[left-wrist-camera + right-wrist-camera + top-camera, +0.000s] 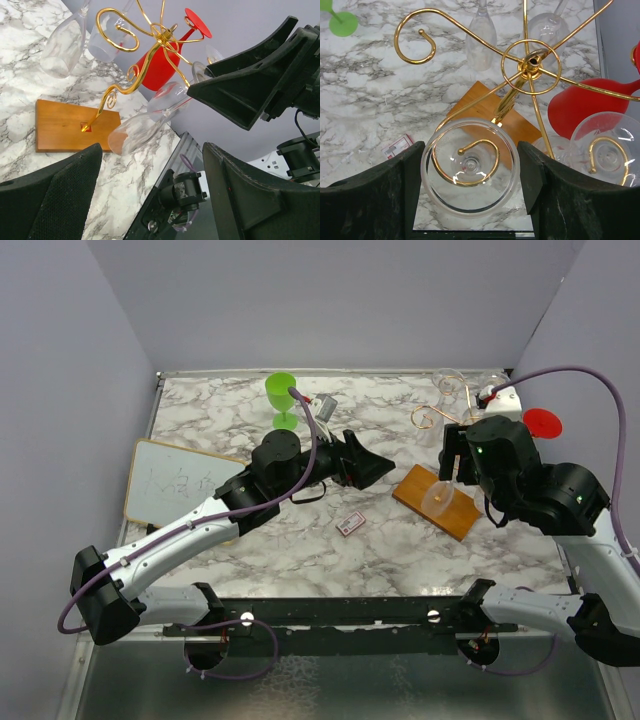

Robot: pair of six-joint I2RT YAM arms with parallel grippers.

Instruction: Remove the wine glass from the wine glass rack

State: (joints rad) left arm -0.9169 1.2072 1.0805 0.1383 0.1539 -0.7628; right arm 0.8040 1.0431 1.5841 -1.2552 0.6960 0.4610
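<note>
The marble table [400, 550] carried all items. The left gripper [380, 468] hung mid-table with its fingers spread wide and nothing between them. A whiteboard [180, 480] lay at the table's left edge. The wine glass rack [533, 61] stood right of centre on its wooden base. The right gripper [470, 147] was at the rack, its fingers partly open and pressed against opposite sides of the round foot of the wine glass [470, 190]. That glass hung upside down from a curled arm, its bowl over the base. A red glass [580, 107] hung alongside. A green goblet [282, 395] stood well apart at the rear. A small card [350, 524] lay near the base.
</note>
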